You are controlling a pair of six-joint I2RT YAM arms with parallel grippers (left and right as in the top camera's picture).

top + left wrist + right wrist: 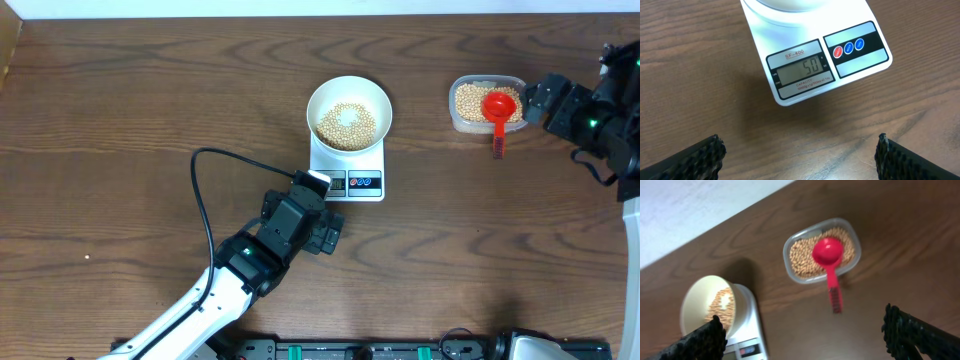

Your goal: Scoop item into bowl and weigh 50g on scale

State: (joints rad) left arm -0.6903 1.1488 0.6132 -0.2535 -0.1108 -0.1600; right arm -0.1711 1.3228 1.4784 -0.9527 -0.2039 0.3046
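The white bowl (pixel 349 108) holds tan beans (pixel 346 124) and sits on the white scale (pixel 371 184). In the left wrist view the scale's display (pixel 803 71) reads 50, beside its red and blue buttons (pixel 849 47). My left gripper (pixel 322 236) is open and empty just in front of the scale; its fingers frame bare table (pixel 799 157). My right gripper (pixel 535 100) is open and empty at the right, beside the tub. The bowl (pixel 696 304), the scale (pixel 752 330) and the beans (pixel 721 306) also show in the right wrist view, with that gripper's midpoint (pixel 806 337) over bare wood.
A clear plastic tub (pixel 456 97) of beans stands at the back right, with a red scoop (pixel 498 112) lying in it, handle sticking out over the front rim. Both show in the right wrist view, tub (pixel 790 250) and scoop (pixel 829 260). A black cable (pixel 205 200) loops left of the left arm.
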